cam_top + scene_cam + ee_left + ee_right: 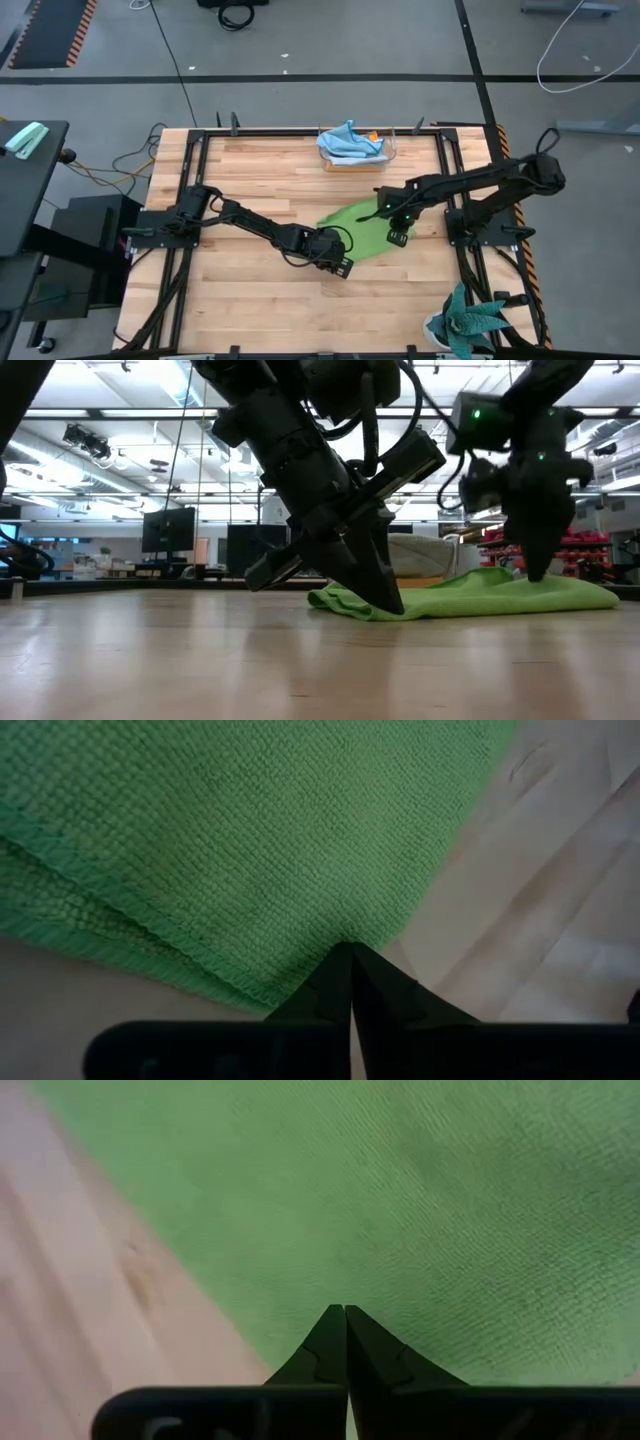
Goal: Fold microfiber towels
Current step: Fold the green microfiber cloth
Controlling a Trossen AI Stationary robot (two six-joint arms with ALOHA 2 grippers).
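Lime green cloth, one of the microfiber towels [362, 228], lay spread on the wooden counter [250, 170], near its middle and toward the right arm's side. One edge of this green towel was doubled over on itself, showing as a layered hem in the left wrist view.

The left gripper [343, 266] stood at the green towel's near corner, its jaws pressed together with the tips at the folded hem; whether cloth was caught between them could not be told. The right gripper [397, 236] stood over the green towel's far side, jaws likewise pressed together, tips down on the fabric close to its edge.

Beyond the green towel, at the counter's back edge, a clear plastic box [356, 152] held a crumpled light blue towel [350, 141]. A teal spiky plant [468, 322] sat at the counter's front right corner, well apart from the green towel.
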